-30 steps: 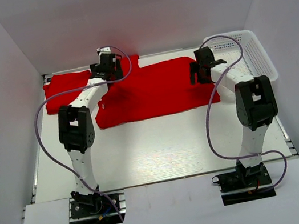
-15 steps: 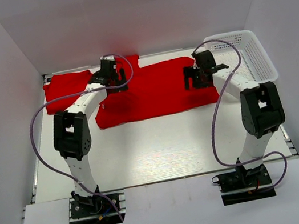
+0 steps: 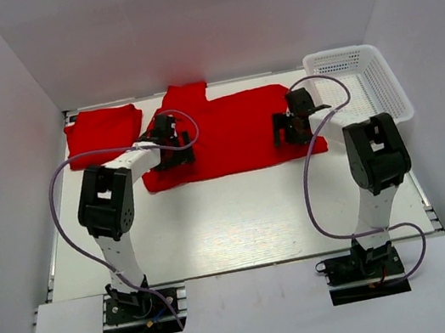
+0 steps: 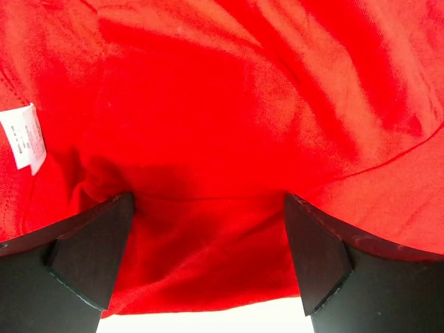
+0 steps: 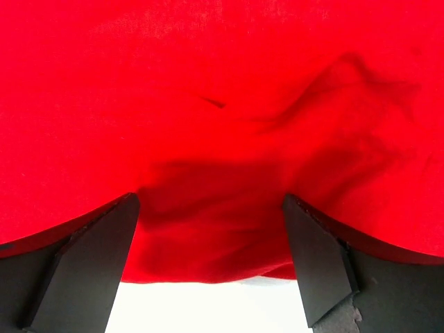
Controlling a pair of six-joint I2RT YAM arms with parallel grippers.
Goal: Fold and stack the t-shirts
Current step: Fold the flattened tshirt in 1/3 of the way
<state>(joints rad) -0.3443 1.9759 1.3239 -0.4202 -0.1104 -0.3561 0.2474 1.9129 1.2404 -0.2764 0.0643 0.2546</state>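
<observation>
A red t-shirt [image 3: 229, 131] lies spread across the back middle of the table. A second red t-shirt [image 3: 102, 133] lies folded at the back left. My left gripper [image 3: 172, 152] is open, low over the spread shirt's near left part. In the left wrist view the red cloth [image 4: 208, 173] fills the frame between the fingers [image 4: 90, 257], with a white label [image 4: 22, 137] at the left. My right gripper [image 3: 292, 130] is open over the shirt's near right part. In the right wrist view the cloth's near edge [image 5: 208, 263] lies between the fingers [image 5: 316, 263].
A white plastic basket [image 3: 360, 82] stands at the back right. White walls close in the table on three sides. Bare white tabletop [image 3: 231, 217] lies between the shirt and the arm bases.
Both grippers have moved from the shirt's far edge toward its near edge and dropped low over it. The shirt's back sleeve is now uncovered.
</observation>
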